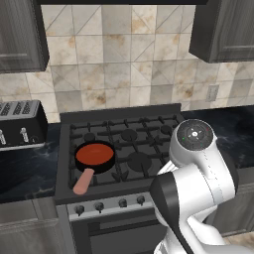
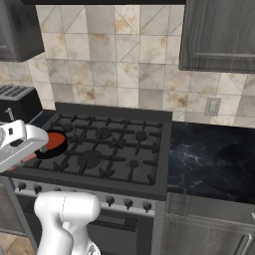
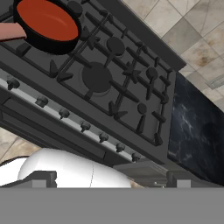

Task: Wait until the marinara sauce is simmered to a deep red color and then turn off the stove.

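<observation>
The marinara sauce (image 1: 95, 154) is a flat orange-red disc filling a small black skillet on the front left burner of the stove (image 1: 130, 185). The skillet's tan-pink handle (image 1: 83, 181) points toward the front edge. A silver strip with several small dark knobs (image 1: 110, 204) runs along the stove front. From the right base view, the sauce (image 2: 52, 141) sits at the stove's (image 2: 160, 169) left, partly behind my white arm. In the hand view my gripper (image 3: 109, 179) stands open, held back and above the knobs (image 3: 83, 127), with the sauce (image 3: 47, 22) at top left.
A silver-and-black toaster (image 1: 20, 121) stands on the dark marble counter left of the stove. More black counter (image 2: 214, 154) stretches to the right, with a wall outlet (image 2: 212, 105) above it. Dark cabinets hang overhead. My arm's elbow (image 1: 196, 163) fills the lower right.
</observation>
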Motion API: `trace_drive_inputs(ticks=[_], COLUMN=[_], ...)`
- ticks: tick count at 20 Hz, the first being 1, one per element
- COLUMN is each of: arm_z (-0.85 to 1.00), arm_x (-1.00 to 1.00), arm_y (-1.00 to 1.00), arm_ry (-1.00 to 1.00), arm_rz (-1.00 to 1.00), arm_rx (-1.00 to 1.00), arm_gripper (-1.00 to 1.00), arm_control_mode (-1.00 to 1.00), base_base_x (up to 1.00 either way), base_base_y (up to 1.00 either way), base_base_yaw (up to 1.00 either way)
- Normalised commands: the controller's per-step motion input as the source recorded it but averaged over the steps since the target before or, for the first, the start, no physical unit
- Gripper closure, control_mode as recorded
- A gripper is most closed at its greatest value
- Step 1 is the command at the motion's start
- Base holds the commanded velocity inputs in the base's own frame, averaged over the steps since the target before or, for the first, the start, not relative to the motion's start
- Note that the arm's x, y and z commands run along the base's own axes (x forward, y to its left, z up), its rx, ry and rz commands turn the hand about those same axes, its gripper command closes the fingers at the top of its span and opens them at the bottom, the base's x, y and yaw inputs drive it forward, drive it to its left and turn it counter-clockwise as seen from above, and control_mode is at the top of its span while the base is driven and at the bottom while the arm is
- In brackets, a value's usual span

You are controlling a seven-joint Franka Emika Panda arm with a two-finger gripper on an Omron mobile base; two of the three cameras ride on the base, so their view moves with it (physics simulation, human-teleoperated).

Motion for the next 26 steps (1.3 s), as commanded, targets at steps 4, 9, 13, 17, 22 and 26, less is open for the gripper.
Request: trace_drive_inputs(ticks=[4,9,13,17,22,26], arm_z=[0.00,0.00,0.00,-0.06,-0.26,-0.38], arm_x=[0.00,0.00,-0.05,-0.24,-0.23,-0.23], arm_y=[0.00,0.00,0.00,0.24,0.58,0.68], arm_ry=[0.00,0.00,0.00,0.00,0.00,0.00], arm_rz=[0.00,0.00,0.00,0.00,0.00,0.00], arm_rx=[0.00,0.00,0.02,0.02,0.03,0.07], arm_gripper=[-1.00,-1.00,-1.00,-1.00,-1.00,-1.00], arm_control_mode=[-1.00,-1.00,-1.00,-1.00,-1.00,-1.00], base_base_x=[0.00,0.00,0.00,0.00,0.00,0.00], base_base_y=[0.00,0.00,0.00,0.00,0.00,0.00], base_base_yaw=[0.00,0.00,0.00,0.00,0.00,0.00])
